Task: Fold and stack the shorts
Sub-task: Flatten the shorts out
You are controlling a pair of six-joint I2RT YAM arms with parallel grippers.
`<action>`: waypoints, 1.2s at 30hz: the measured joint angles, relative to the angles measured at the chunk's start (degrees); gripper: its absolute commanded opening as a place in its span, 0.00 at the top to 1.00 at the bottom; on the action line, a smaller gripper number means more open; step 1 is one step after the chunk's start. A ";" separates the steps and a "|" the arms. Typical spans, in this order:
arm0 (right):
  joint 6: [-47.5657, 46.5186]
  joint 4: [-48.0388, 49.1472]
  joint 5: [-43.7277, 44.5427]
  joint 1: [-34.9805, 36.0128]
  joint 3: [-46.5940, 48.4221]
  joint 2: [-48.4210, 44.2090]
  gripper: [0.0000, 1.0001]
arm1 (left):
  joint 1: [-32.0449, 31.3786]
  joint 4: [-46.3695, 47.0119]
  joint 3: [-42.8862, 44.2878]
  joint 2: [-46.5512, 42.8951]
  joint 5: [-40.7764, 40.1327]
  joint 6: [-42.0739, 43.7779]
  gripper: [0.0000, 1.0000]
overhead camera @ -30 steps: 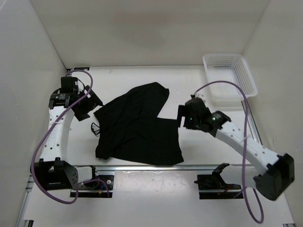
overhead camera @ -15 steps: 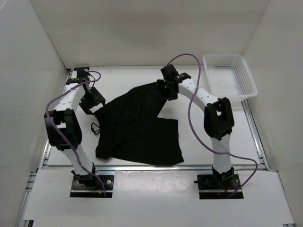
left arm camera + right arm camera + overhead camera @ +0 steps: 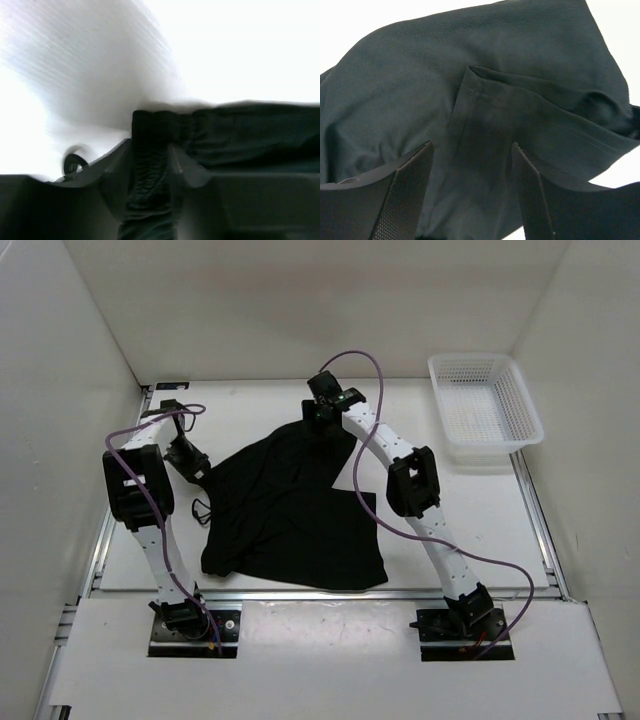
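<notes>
Plain black soft cloth shorts (image 3: 290,510) lie spread flat mid white table (image 3: 470,530), same spot & shape as 1 s ago. L gripper (image 3: 188,462) sits at the shorts' far-left corner, about where it was, but its jaws have narrowed. Wrist view shows its fingers (image 3: 116,182) closing around the bunched waistband, cloth filling the gap. R gripper (image 3: 320,420) has moved from the shorts' right edge to the cloth's far tip. Its fingers (image 3: 410,195) stand apart, closing, straddling a hem fold, nothing pinched. Both arms now reach further over the table. White plastic mesh basket (image 3: 487,445) sits far right, well apart from the shorts, unmoved.
</notes>
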 measured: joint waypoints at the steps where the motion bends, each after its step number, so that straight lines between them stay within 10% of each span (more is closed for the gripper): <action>1: -0.02 -0.02 0.42 0.35 0.76 0.79 0.36 | 0.09 -0.07 0.24 0.39 0.22 0.13 0.74; 3: 0.04 0.00 1.29 0.81 1.55 2.01 0.43 | 0.24 -0.22 0.72 1.07 0.44 -0.11 0.90; 13: 1.27 0.20 6.08 1.46 -0.94 2.75 1.00 | 0.68 -0.28 2.67 3.15 1.05 0.20 0.90; 27: 1.46 3.43 9.31 1.49 -16.52 -11.67 1.00 | 1.14 -0.20 3.63 3.15 1.07 0.20 0.90; 36: 2.69 9.75 13.73 3.41 -42.38 -27.87 1.00 | 2.38 -0.20 4.28 3.15 2.19 0.22 0.90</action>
